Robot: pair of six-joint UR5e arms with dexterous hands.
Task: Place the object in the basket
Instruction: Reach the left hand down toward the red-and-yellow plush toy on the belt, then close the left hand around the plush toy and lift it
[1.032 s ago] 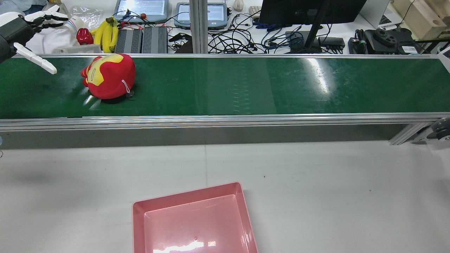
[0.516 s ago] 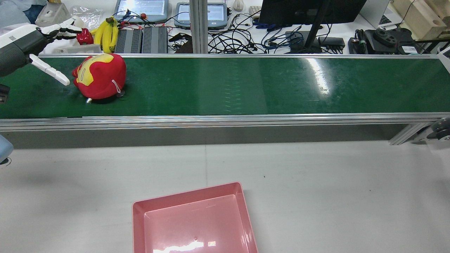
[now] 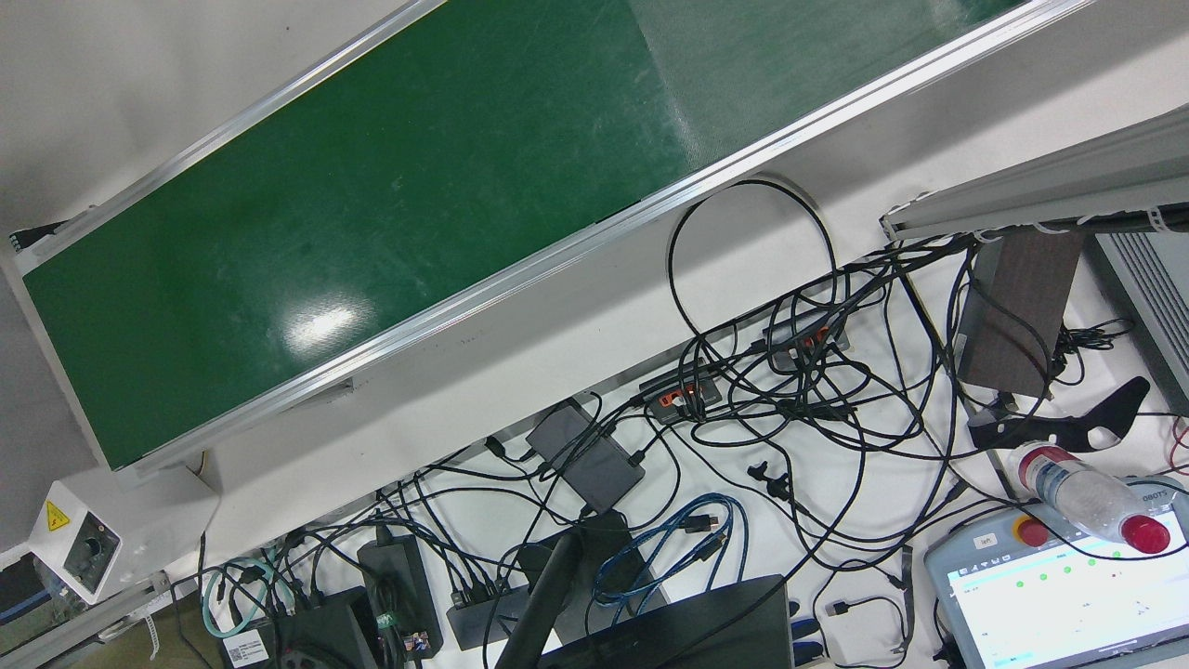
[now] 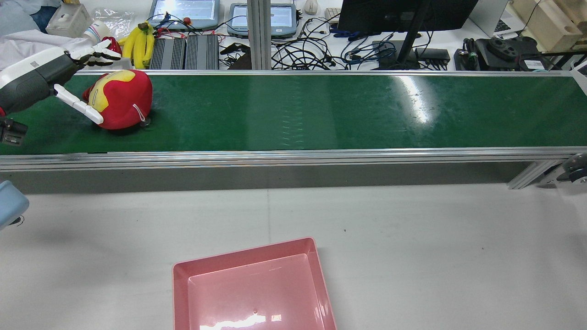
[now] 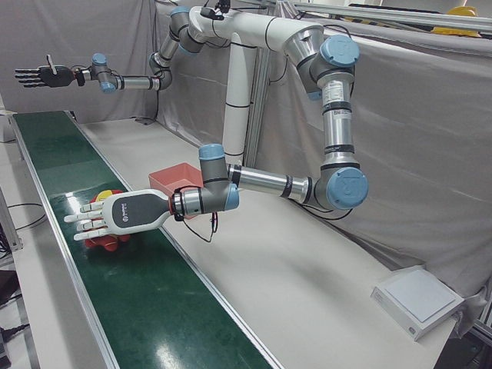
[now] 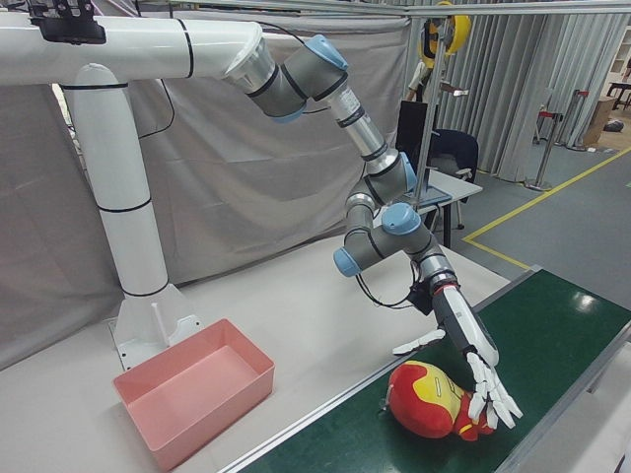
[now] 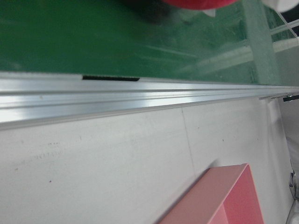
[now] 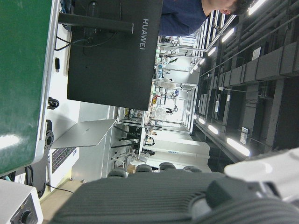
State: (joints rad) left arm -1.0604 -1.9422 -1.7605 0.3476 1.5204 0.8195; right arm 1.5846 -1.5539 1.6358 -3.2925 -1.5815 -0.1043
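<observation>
A red and yellow plush toy (image 4: 120, 98) lies on the green conveyor belt (image 4: 321, 110) at its far left. My left hand (image 4: 62, 75) is open right beside it, its fingers (image 4: 98, 49) spread over the toy's far side and the thumb at its near side. The left-front view shows the same open hand (image 5: 115, 215) over the toy (image 5: 108, 234), as does the right-front view (image 6: 473, 360), where the toy (image 6: 429, 399) lies under the fingers. The pink basket (image 4: 252, 284) sits on the white table, near edge. My right hand (image 5: 38, 75) is open, held high at the belt's far end.
Beyond the belt stands a cluttered desk with bananas (image 4: 136, 43), a monitor (image 4: 385, 13), tablets and tangled cables (image 3: 743, 400). The belt's aluminium rail (image 4: 293, 156) runs between belt and white table (image 4: 412, 238).
The plush toy has travelled left along the belt. My left hand has come down and right, so its spread fingers now bracket the toy.
</observation>
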